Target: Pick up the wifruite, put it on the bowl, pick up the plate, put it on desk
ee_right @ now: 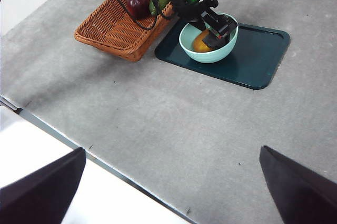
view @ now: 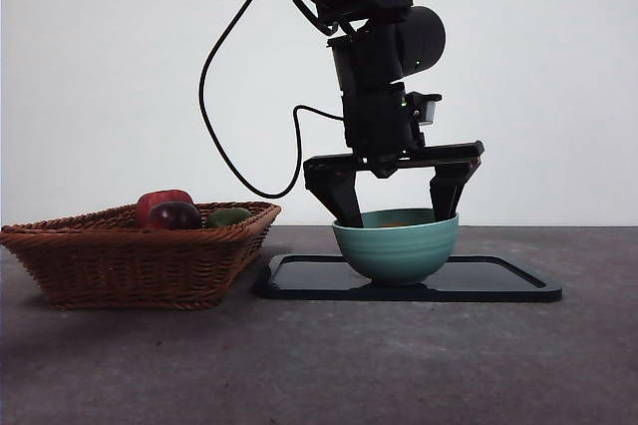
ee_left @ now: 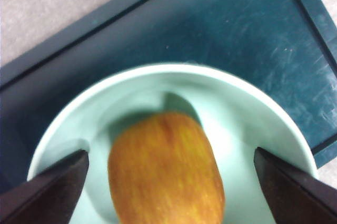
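Grey worktop carries a tray; the fruit lies in the bowl, not yet grasped, left gripper jaws apart. Grasp it, then lift straight up, clearing the rim.

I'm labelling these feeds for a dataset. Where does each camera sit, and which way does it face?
Front view: low at table height, looking level across at the bowl; the left gripper has both fingers inside its rim.
Left wrist view: straight down on the wifruite in the bowl, own jaws apart.
Right wrist view: high, back from the desk, own jaws open.
All three show the bowl.
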`<state>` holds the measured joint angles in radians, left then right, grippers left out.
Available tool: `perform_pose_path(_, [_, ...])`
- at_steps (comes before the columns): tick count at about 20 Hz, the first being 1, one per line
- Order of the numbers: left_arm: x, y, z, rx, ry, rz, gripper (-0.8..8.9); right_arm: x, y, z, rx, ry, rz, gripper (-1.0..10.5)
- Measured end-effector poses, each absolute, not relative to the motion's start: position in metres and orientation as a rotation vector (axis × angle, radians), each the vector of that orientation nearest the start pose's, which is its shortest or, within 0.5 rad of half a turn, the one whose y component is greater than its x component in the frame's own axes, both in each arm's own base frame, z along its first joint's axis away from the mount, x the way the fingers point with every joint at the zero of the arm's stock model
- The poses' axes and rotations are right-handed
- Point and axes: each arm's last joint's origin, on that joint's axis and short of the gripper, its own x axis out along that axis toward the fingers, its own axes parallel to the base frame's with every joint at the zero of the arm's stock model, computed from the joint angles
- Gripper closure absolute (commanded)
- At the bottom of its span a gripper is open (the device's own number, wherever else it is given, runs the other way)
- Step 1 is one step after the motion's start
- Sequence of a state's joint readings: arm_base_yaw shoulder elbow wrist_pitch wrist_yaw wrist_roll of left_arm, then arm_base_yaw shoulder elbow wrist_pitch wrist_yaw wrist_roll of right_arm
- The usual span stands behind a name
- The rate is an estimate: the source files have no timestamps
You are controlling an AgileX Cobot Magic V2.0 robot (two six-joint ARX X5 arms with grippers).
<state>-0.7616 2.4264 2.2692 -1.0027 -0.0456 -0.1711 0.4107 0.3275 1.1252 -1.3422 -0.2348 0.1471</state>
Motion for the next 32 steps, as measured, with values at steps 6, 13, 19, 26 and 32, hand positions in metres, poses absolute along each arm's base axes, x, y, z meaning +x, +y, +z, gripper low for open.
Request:
perform_pose_path(6, [0.370,-0.351,0.202,0.338,1.143,-0.540,5.12,-0.021,-0.002,0.356,0.090,0.597,0.587,4.0])
perform_pose_path(13, [0.371,-0.352,0.209,0.335,1.136,-0.542,5.12,-0.021,-0.002,0.356,0.090,0.597,0.587,4.0])
perform_pose_path(19, [0.361,-0.343,0.289,0.303,1.064,-0.560,5.12,-0.021,-0.002,0.356,0.090,0.597,0.587,4.0])
perform_pose_path(26, [0.347,-0.329,0.331,0.293,1.030,-0.570,5.12,-0.021,-0.002,0.356,0.090,0.596,0.587,4.0])
perform_pose_path(32, [0.343,-0.328,0.339,0.288,1.016,-0.577,5.12,-0.021,-0.002,0.356,0.090,0.597,0.587,4.0])
